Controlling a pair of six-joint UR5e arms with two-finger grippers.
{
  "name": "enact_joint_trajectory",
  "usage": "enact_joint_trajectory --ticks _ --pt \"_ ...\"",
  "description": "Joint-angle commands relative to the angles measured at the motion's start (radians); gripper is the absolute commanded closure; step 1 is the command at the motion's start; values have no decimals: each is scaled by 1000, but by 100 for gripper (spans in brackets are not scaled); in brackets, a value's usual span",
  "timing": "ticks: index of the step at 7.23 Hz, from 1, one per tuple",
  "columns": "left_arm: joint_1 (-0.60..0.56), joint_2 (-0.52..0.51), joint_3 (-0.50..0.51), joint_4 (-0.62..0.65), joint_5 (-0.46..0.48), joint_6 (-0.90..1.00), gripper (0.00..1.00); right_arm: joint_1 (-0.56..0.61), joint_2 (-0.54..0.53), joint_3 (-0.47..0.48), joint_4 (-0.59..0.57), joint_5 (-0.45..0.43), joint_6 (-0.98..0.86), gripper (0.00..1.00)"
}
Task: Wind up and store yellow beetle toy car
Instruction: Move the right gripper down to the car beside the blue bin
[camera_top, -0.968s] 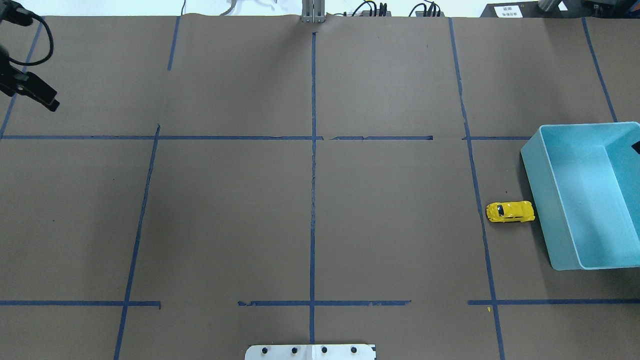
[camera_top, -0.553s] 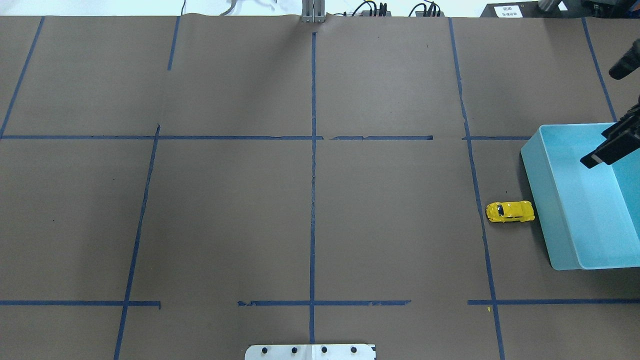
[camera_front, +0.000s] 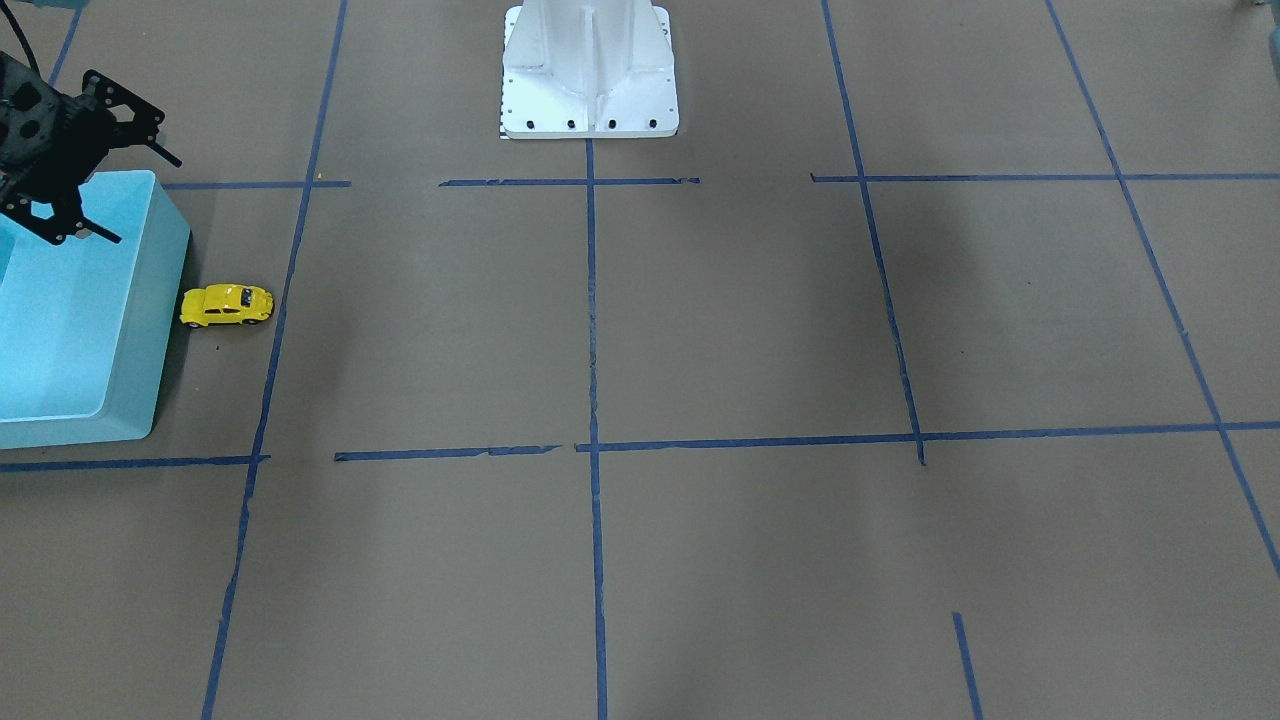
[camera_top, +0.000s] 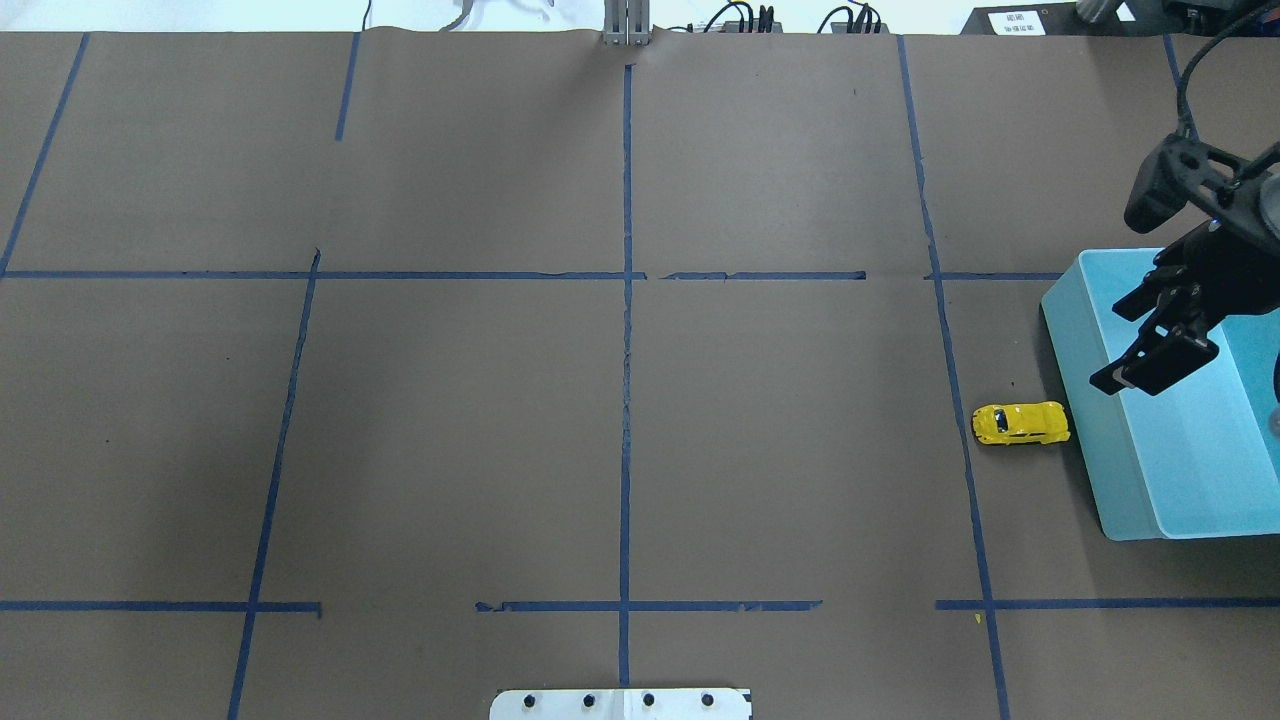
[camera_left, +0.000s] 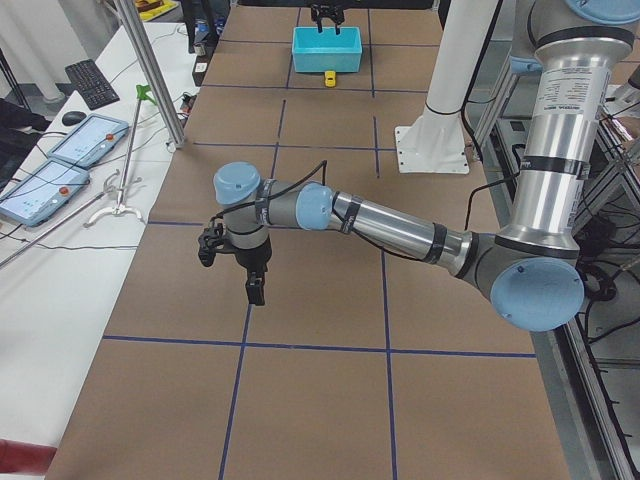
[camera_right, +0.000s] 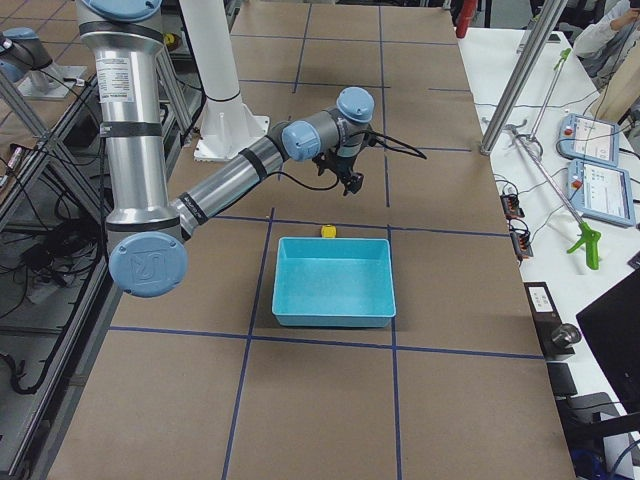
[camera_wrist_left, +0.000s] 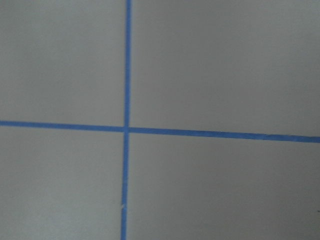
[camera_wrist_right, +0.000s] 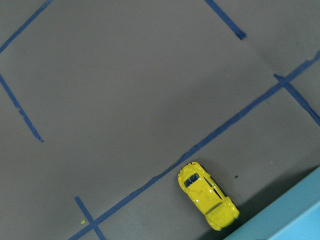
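While the right jaws are held wide, the yellow beetle toy car (camera_top: 1020, 424) is seen below, slightly aside, long axis square to the bin (camera_top: 1085, 400) wall; the left jaws, shown only side-on, cannot be judged.

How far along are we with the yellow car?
Nothing looks done yet: the yellow beetle toy car sits on the table beside the blue bin, ungripped. In hand: the right gripper hovers open over the bin's edge, close to the car. Left: grasp, wind up, store.
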Motion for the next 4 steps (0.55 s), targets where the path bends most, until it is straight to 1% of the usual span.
enact_joint_trajectory --ticks 1,2,3,4 --pt "-73 14 83 -30 -3 143 0 -141 -28 6 77 -216 -118 0" --pt "-104 36 120 -79 -8 168 0 -205 -31 5 80 -306 -145 0" --pt "-104 89 127 -160 -9 166 0 -254 -34 -2 81 -390 -181 0" --pt "-102 125 131 -220 -10 157 0 -285 -34 -26 84 -435 -187 0"
